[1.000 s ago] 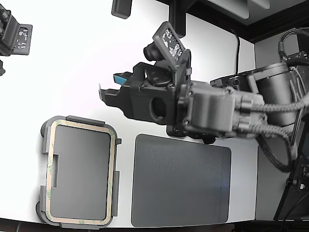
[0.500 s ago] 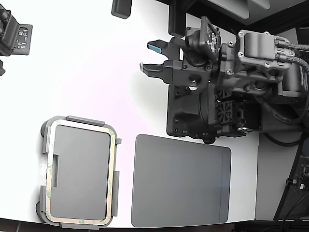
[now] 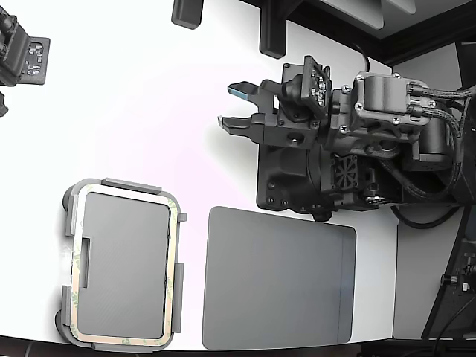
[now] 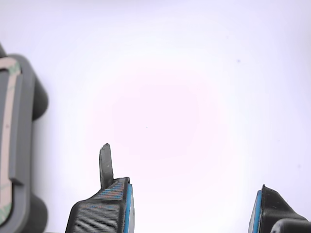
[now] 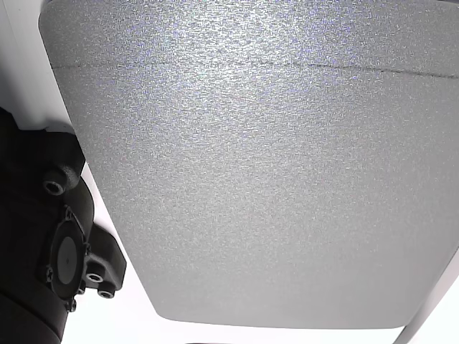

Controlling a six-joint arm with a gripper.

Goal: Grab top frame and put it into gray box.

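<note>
Arm's parked over the table [image 3: 134, 97] toward the exterior view's right, lying roughly level with the gripper [image 3: 232, 105] pointing to that view's left. Jaws are spread wide with nothing between them, just bare white surface in the wrist view. The frame [image 3: 175, 245] sits in the box [image 3: 131, 185] down at the lower left, well apart from the gripper. Dark pad [image 3: 279, 279] lies just beside the box.
</note>
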